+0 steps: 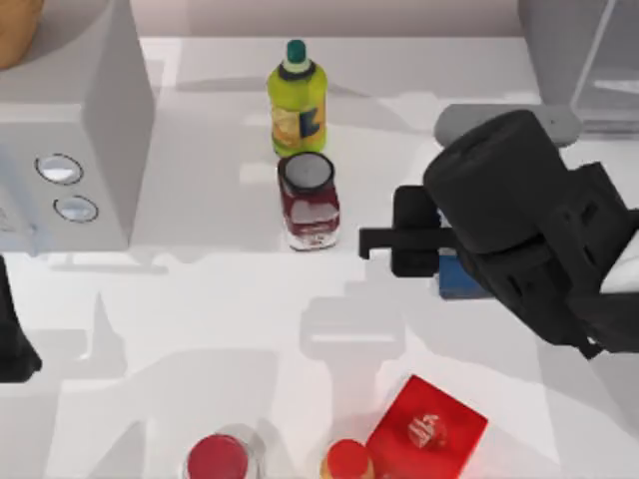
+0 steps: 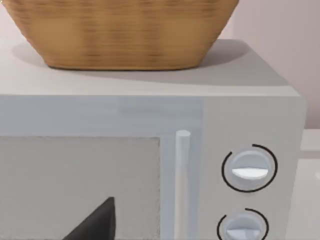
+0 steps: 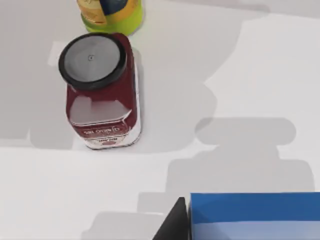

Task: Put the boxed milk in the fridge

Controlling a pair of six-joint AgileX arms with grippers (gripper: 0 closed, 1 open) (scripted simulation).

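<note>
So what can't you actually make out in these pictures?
- Boxed milk: in the top view the right arm covers all but a blue corner; the right wrist view cuts it off at the edge, so no lettering.
- Right gripper: whether its fingers are open or shut is unclear, with only one fingertip in view.
- Fridge: cropped by the top view's corner.
- Left gripper: one dark tip before the grey box with two knobs.

The boxed milk (image 1: 461,278) shows its blue top, held by the right gripper right of centre above the table. The grey fridge (image 1: 584,55) with its pale door panel stands at the far right corner.
</note>
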